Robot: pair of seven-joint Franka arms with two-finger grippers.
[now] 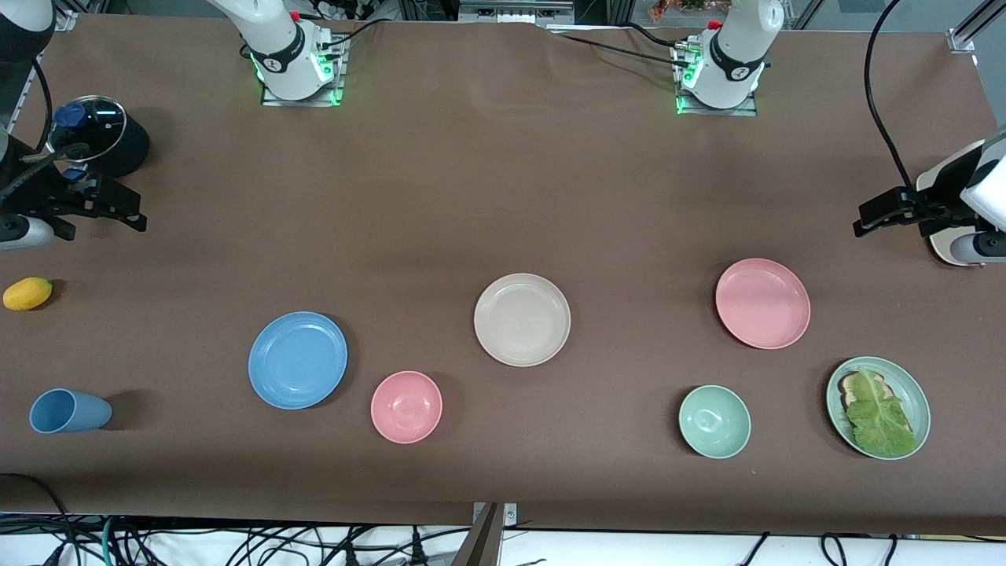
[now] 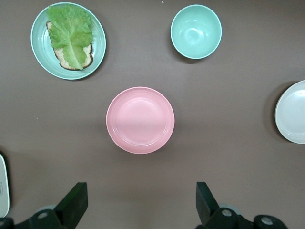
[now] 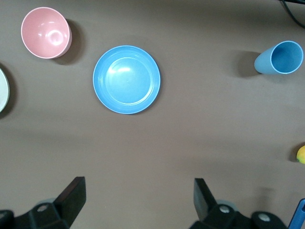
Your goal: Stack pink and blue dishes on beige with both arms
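The cream-beige plate (image 1: 522, 319) lies mid-table, its edge showing in the left wrist view (image 2: 291, 118). Toward the right arm's end lies the light blue plate (image 1: 298, 360) (image 3: 127, 79). The pale pink plate (image 1: 762, 303) (image 2: 140, 119) is toward the left arm's end. All three are apart and bare. My right gripper (image 1: 134, 211) (image 3: 138, 202) hangs open and empty over the table's edge at the right arm's end. My left gripper (image 1: 860, 222) (image 2: 141, 205) hangs open and empty over the left arm's end, above bare table short of the pink plate.
A pink bowl (image 1: 406, 406) sits beside the blue plate, nearer the camera. A green bowl (image 1: 714, 421) and a green plate (image 1: 908, 381) with lettuce lie nearer than the pink plate. A blue cup (image 1: 69, 411), a yellow fruit (image 1: 27, 293) and a lidded black pot (image 1: 98, 134) stand at the right arm's end.
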